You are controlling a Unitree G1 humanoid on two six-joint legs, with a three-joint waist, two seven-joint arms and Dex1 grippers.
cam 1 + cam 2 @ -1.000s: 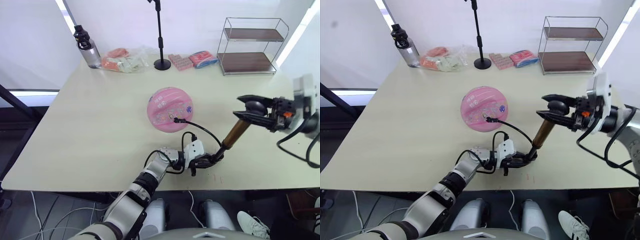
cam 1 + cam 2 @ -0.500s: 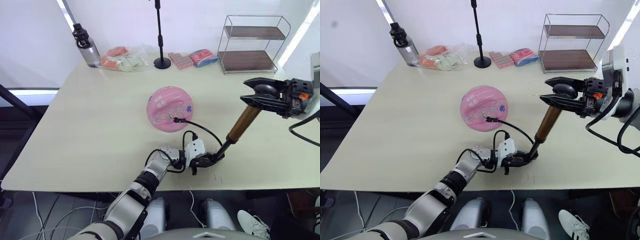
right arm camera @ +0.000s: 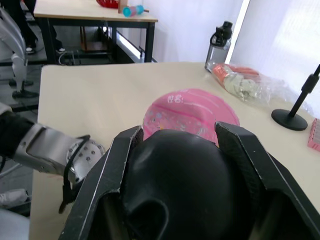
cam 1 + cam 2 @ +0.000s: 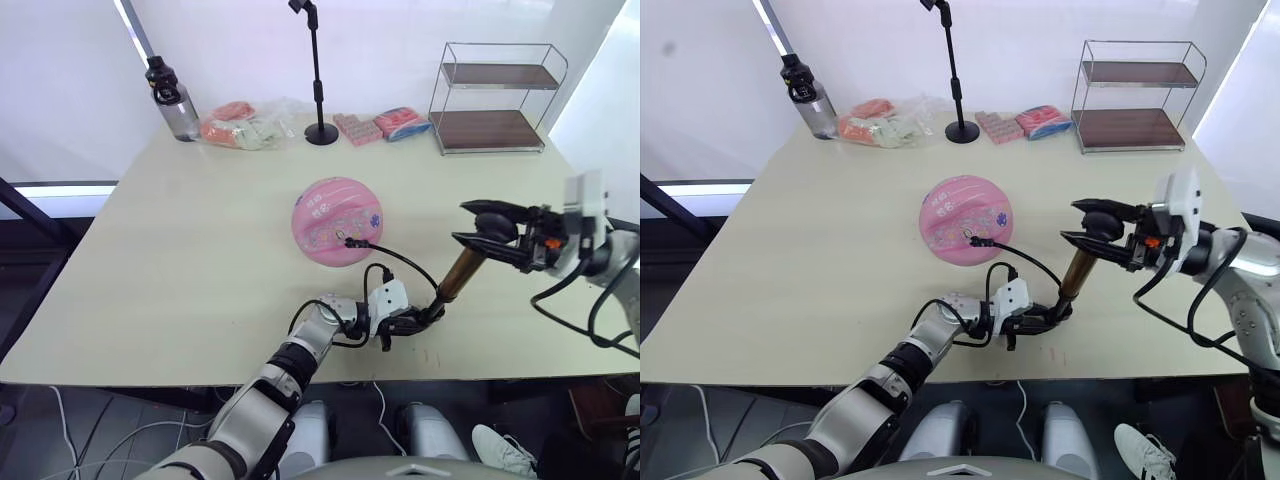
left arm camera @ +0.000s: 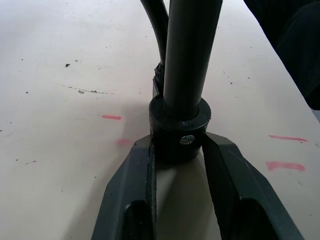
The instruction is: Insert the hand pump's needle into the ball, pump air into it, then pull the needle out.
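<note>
Now the right end effector (image 4: 478, 227), clamped on the hand pump's T-handle (image 4: 497, 217), sits lower.

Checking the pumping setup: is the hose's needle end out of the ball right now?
No: the needle fitting on the black hose sits pressed into the ball.

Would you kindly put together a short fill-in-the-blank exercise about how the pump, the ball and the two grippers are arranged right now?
1. The left gripper is shut on the black ____ cap of the hand pump.
2. The right gripper is shut on the pump's black ____.
3. The thin black hose runs from the pump's base to the ____ ball.
4. The ball rests on the ____.

Missing words: bottom; T-handle; pink; table
</note>
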